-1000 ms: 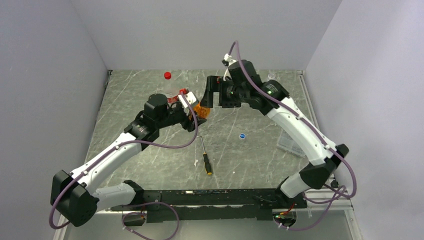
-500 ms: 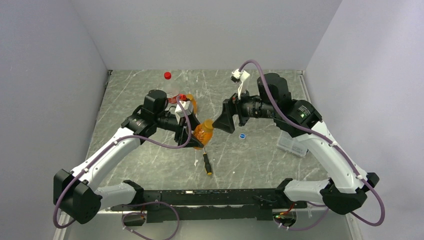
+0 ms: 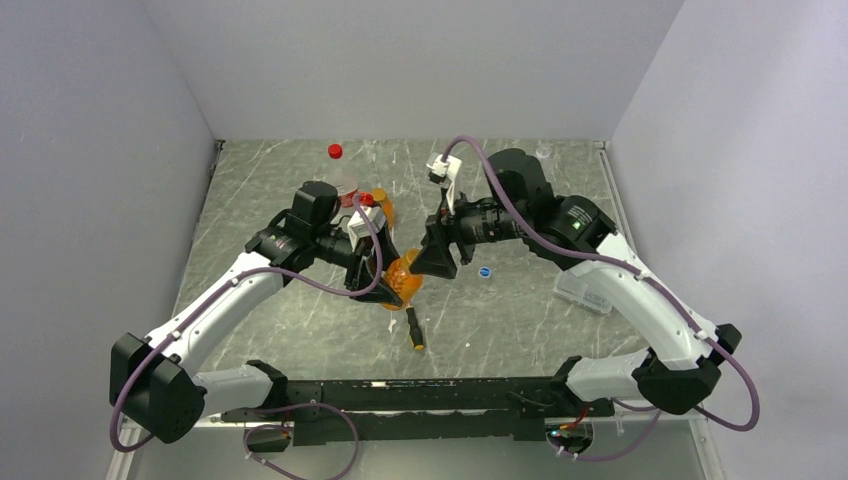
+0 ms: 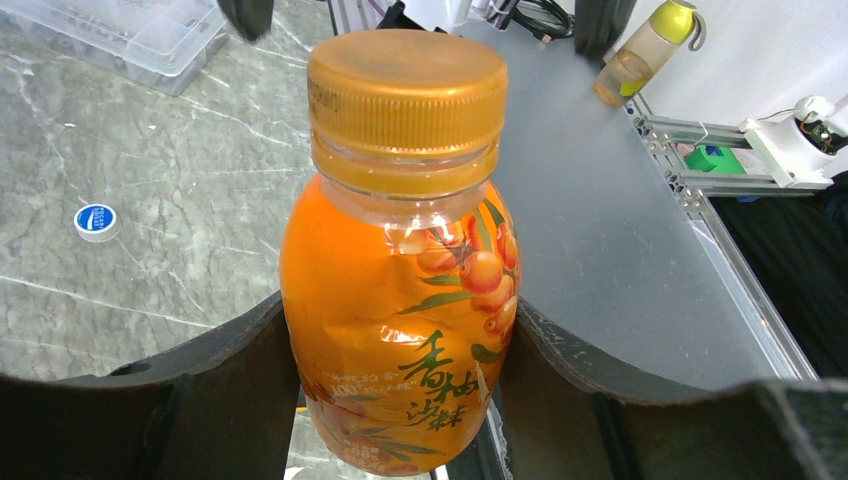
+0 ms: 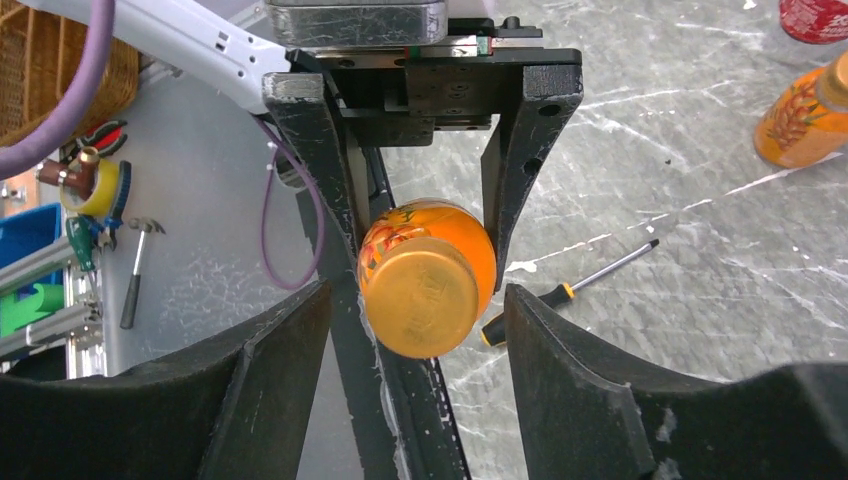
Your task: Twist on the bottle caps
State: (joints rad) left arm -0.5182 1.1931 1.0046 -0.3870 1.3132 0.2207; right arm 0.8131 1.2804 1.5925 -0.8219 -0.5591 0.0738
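Holding amber bottle [image 4: 400, 300] above table [image 3: 500, 320] in left gripper [image 4: 400, 345], fingers clamped on its body, neck tilted toward right arm. Orange cap [image 4: 405, 90] sits on neck; I cannot tell how far it is threaded. Right gripper [image 5: 415, 300] faces cap end-on, jaws spread either side, gap on both sides, apparently nothing grasped. Blue cap [image 3: 485, 271] lies on table beside right arm. Screwdriver [image 3: 412, 328] lies near bottle. Second amber bottle [image 5: 805, 120] stands farther back.

Tilted amber bottle [image 4: 400, 330], orange cap [image 4: 405, 85] on
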